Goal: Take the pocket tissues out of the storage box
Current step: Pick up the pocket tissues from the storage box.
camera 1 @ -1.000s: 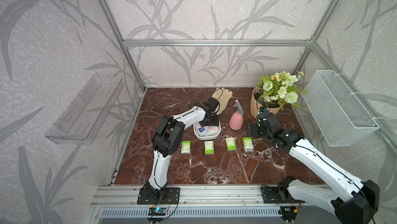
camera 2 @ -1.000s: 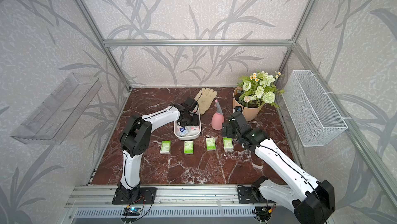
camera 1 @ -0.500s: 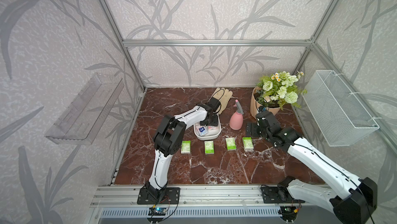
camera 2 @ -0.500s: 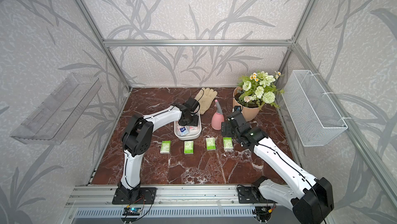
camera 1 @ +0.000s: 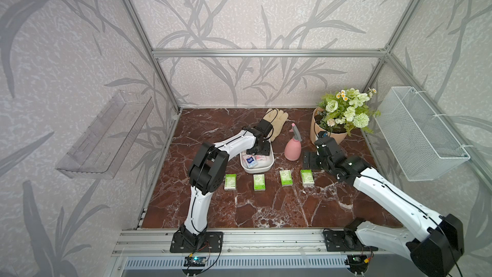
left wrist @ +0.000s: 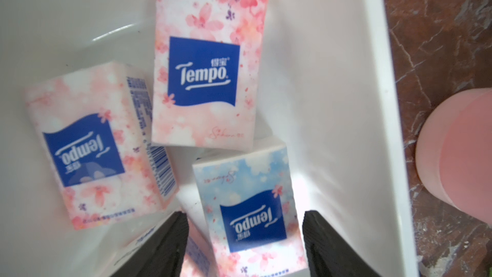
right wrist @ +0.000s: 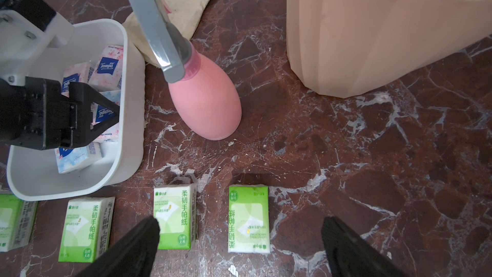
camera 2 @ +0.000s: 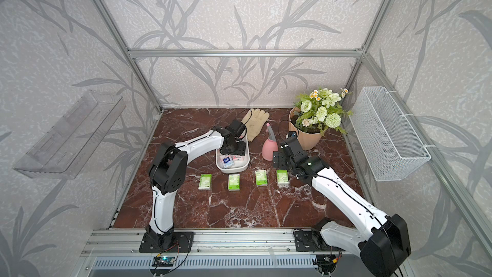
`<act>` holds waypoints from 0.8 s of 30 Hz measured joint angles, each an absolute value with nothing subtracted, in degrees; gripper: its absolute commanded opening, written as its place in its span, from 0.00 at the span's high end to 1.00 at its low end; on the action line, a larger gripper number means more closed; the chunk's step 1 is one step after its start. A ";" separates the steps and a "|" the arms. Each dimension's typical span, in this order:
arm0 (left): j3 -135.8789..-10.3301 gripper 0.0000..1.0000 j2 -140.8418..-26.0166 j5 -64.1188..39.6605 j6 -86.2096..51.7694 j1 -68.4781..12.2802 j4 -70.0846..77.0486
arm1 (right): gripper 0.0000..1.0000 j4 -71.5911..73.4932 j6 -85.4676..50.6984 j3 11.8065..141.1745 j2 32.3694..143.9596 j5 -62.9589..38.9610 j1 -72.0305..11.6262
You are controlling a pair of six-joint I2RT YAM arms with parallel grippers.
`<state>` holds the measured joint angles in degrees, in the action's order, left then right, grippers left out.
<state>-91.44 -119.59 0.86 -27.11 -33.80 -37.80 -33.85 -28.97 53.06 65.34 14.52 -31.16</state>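
Glossy pocket tissues [left wrist: 205, 70], smooth storage box [left wrist: 346, 76], seemingly plastic

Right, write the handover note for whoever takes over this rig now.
Left gripper: in the box, jaws open astride a blue pack, not clamped yet.
Right gripper: open, empty, near the green packs.
Done: four green packs lie in a row on the table in front of the box.
To do: four pink and blue packs are in the box.

Marble tabletop [camera 1: 239, 209] bears storage box [camera 1: 262, 169], four green packs [camera 1: 259, 182], glove [camera 1: 278, 124], spray bottle [camera 1: 292, 150], flowerpot [camera 1: 316, 132].
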 measured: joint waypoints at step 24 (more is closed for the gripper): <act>-92.47 0.54 -120.36 0.05 -26.70 -33.80 -38.61 | 0.01 -32.88 -29.10 53.01 65.04 15.31 -31.11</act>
